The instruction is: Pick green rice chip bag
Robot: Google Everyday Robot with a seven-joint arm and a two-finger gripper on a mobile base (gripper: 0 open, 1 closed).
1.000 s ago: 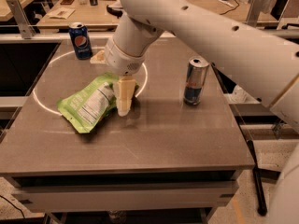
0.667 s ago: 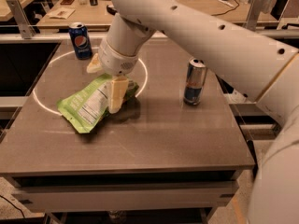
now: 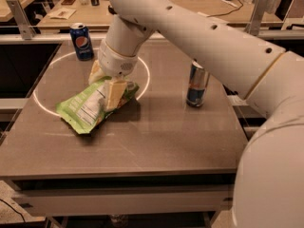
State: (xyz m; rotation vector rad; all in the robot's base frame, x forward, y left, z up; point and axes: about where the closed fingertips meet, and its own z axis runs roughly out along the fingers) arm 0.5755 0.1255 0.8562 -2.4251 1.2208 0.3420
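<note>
The green rice chip bag lies crumpled on the table's left half, its white label panel facing up. My gripper points down over the bag's upper right end. One cream finger rests in front of the bag and the other stands behind it. The jaws are apart and straddle the bag's end. The bag still lies on the table.
A blue Pepsi can stands at the back left. A silver and blue can stands right of the bag, close to my arm. The brown table bears a white circle line. Desks with clutter stand behind.
My gripper has moved left and down over the bag's right end, so its fingers now straddle the bag. The bag and the cans have stayed in place.
</note>
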